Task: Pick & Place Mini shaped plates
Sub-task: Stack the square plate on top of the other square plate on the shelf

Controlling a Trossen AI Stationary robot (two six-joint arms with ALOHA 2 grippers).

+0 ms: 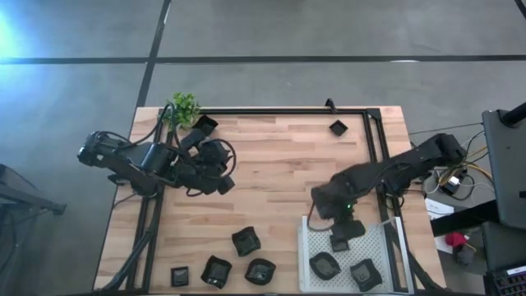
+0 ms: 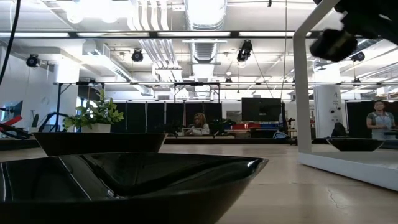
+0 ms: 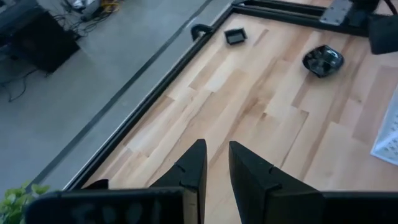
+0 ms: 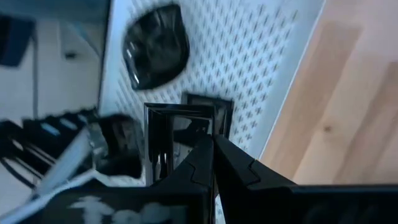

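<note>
Several mini shaped plates, small black dishes, lie on the wooden table: four near the front edge [image 1: 246, 241], [image 1: 217, 270], [image 1: 260, 271], one by the green plant [image 1: 205, 125], and one at the far right [image 1: 338, 127]. Three more [image 1: 324, 265], [image 1: 366, 274] rest on the white perforated tray [image 1: 390, 247]. My right gripper [image 1: 341, 234] hangs over the tray's far part, shut on a square plate [image 4: 180, 137]. My left gripper [image 1: 230, 182] hovers over the table's left half, open, with nothing between its fingers [image 3: 199, 168]. My right gripper pinches the square plate at one side of its rim [image 4: 210, 127] between its two shut fingers. The fingers come from above, slanting down. The plate sits tilted in front of the fingers, above the tray, with another square plate under it.
A green plant [image 1: 184, 107] stands at the far left corner. A black frame [image 1: 288, 110] runs along the table's far and right sides. A rounded plate [image 3: 323, 60] lies ahead of the left gripper. Bare wood spans the table's middle [image 1: 279, 173].
</note>
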